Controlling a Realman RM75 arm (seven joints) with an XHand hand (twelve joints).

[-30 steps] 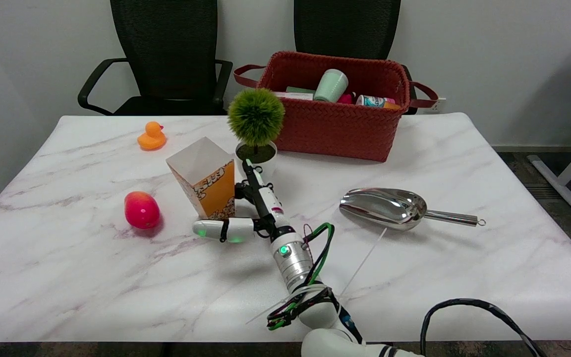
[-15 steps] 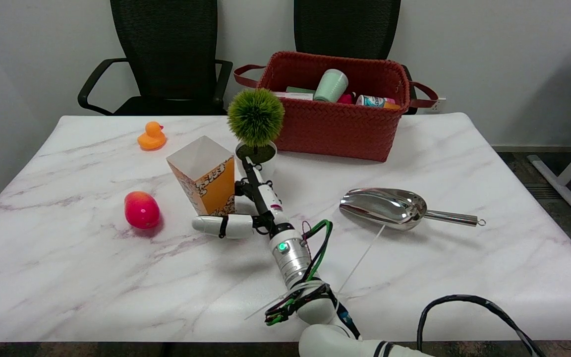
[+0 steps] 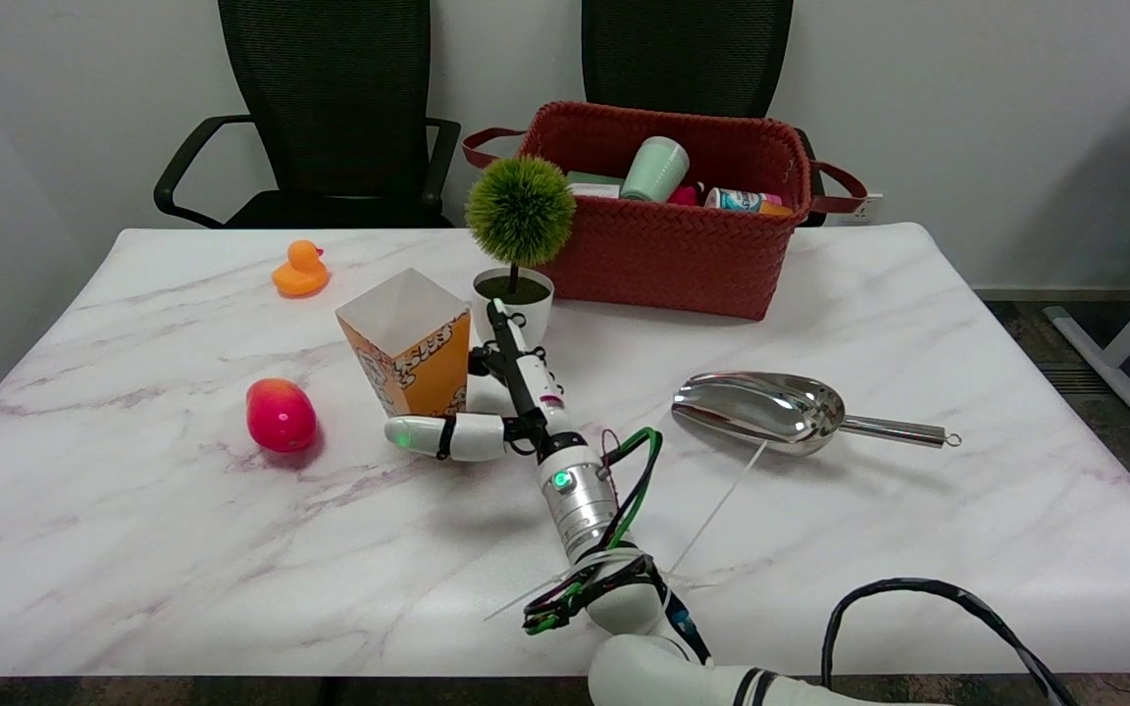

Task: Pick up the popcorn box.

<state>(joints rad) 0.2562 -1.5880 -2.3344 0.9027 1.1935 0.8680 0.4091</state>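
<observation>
A white marble-patterned table is filling most of the frame, with a grey-white wall and two black office chairs standing behind it at top. The popcorn box is standing upright left of centre. The right hand is reaching in from lower right, thumb lying below the box, fingers extending beside its right face; whether they are clamping it cannot be told. A red woven basket is sitting at upper centre.

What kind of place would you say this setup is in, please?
Probably an office or lab room used for robot trials: two black mesh office chairs behind a marble-patterned table, with mixed props like a rubber duck and metal scoop.
</observation>
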